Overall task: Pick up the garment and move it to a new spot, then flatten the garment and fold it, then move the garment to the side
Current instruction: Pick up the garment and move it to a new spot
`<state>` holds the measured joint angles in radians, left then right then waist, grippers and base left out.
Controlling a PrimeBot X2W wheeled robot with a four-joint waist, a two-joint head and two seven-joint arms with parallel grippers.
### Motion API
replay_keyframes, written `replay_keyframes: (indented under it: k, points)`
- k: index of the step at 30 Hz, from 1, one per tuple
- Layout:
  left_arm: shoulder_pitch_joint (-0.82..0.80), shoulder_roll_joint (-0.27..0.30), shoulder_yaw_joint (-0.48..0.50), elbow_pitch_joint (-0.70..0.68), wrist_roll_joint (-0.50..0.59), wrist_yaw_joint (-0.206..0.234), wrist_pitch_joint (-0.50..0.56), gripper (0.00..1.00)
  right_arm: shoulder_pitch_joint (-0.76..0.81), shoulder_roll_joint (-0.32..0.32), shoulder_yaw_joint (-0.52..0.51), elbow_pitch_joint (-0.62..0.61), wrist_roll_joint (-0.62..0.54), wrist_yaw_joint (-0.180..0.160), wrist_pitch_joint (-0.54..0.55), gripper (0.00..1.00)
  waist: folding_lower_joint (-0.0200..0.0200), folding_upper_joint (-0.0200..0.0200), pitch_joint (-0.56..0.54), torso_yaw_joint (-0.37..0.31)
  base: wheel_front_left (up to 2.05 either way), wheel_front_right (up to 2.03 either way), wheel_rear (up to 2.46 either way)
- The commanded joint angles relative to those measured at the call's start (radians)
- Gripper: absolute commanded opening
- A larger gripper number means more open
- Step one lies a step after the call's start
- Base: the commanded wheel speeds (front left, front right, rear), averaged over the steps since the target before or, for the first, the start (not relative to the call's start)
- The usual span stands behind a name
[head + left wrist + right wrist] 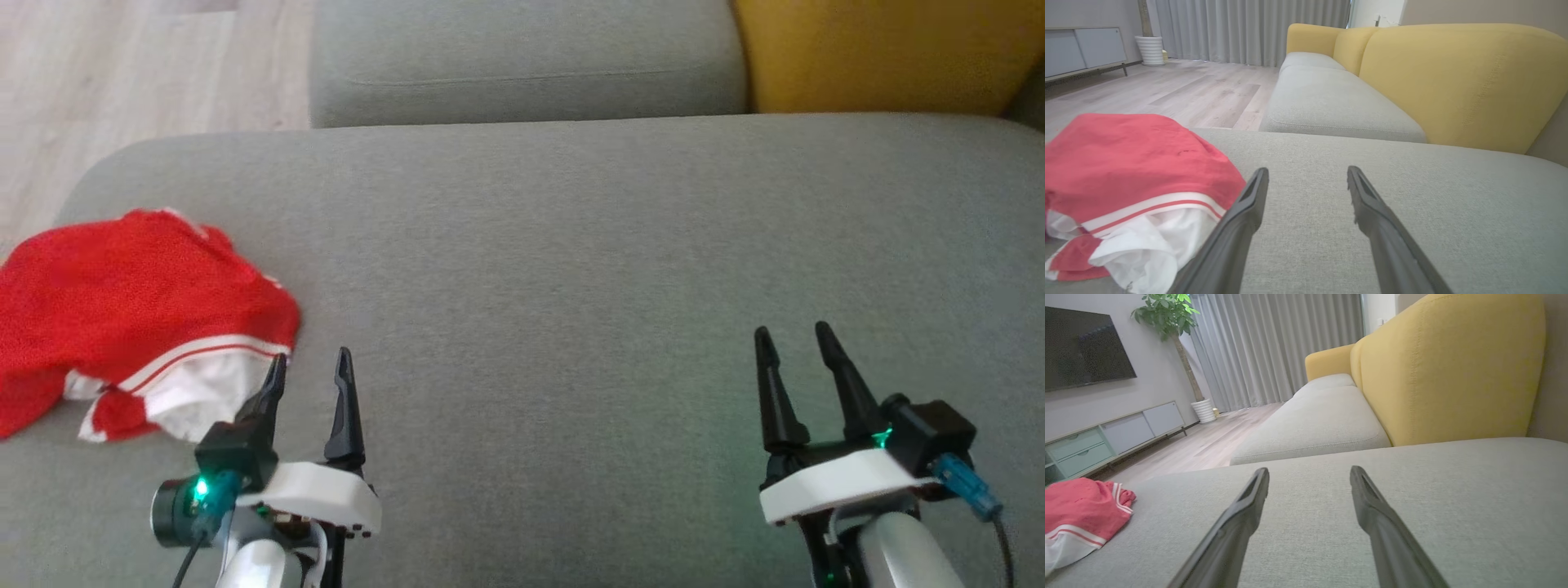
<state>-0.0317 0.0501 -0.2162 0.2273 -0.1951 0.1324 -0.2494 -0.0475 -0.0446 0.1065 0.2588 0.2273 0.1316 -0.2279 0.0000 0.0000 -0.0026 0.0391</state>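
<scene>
The garment (122, 302) is a red piece with white stripes and a white lining, crumpled at the left end of the grey sofa cushion (571, 269). It fills the left of the left wrist view (1126, 179) and sits small at the left edge of the right wrist view (1077, 514). My left gripper (314, 367) hovers open just right of the garment's white hem, its left finger close beside the cloth. Over bare cushion at the lower right my right gripper (792, 339) is open too. Both hold nothing.
A yellow backrest (882, 49) rises at the far right and a second grey seat cushion (522, 57) lies beyond. Wooden floor (122, 73) drops off past the cushion's left and far-left edge. A low cabinet (1106, 437), a potted plant (1167, 318) and curtains stand across the room.
</scene>
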Motion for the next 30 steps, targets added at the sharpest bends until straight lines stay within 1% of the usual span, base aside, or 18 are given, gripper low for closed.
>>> replay_keyframes:
  k: [1, 6, 7, 11, 16, 17, 22, 26, 30]
  points:
    - [-0.048, 0.000, 0.032, -0.034, -0.003, 0.007, -0.012, 1.00, -0.025, -0.006, 0.034, -0.032, -0.007, -0.001, -0.005, 1.00, 0.0000, 0.0000, -0.005, 0.035, 0.00, 0.00, 0.00]
    - [-0.046, 0.000, 0.042, -0.037, 0.003, 0.009, -0.012, 1.00, -0.015, -0.006, 0.049, -0.032, -0.009, -0.001, -0.005, 1.00, 0.0000, 0.0000, -0.011, 0.121, 0.00, 0.00, 0.00]
    - [-0.046, 0.000, 0.042, -0.037, 0.003, 0.009, -0.012, 1.00, -0.015, -0.006, 0.049, -0.032, -0.009, -0.001, -0.005, 1.00, 0.0000, 0.0000, -0.011, 0.121, 0.00, 0.00, 0.00]
    - [-0.037, 0.000, 0.062, -0.049, 0.009, 0.010, -0.012, 1.00, -0.011, -0.006, 0.067, -0.035, -0.010, -0.001, -0.004, 1.00, 0.0000, 0.0000, -0.013, 0.185, 0.00, 0.00, 0.00]
    - [-0.026, 0.000, 0.083, -0.063, 0.016, 0.007, -0.012, 1.00, -0.008, -0.006, 0.084, -0.034, -0.007, -0.001, -0.002, 1.00, 0.0000, 0.0000, -0.011, 0.261, 0.00, 0.00, 0.00]
    - [-0.021, 0.000, 0.088, -0.068, 0.019, 0.005, -0.012, 1.00, -0.007, -0.006, 0.089, -0.033, -0.003, -0.001, -0.002, 1.00, 0.0000, 0.0000, -0.010, 0.289, 0.00, 0.00, 0.00]
    - [-0.016, 0.000, 0.092, -0.073, 0.026, -0.003, -0.012, 1.00, 0.000, -0.006, 0.100, -0.023, 0.015, -0.001, -0.005, 1.00, 0.0000, 0.0000, -0.009, 0.359, 0.00, 0.00, 0.00]
    - [-0.007, 0.000, 0.099, -0.083, 0.027, -0.005, -0.012, 1.00, -0.001, -0.006, 0.128, -0.017, 0.022, -0.001, -0.008, 1.00, 0.0000, 0.0000, -0.008, 0.395, 0.00, 0.00, 0.00]
    - [0.002, 0.000, 0.111, -0.091, 0.021, -0.003, -0.012, 1.00, -0.003, -0.006, 0.138, -0.011, 0.030, -0.001, -0.011, 1.00, 0.0000, 0.0000, -0.010, 0.412, 0.00, 0.00, 0.00]
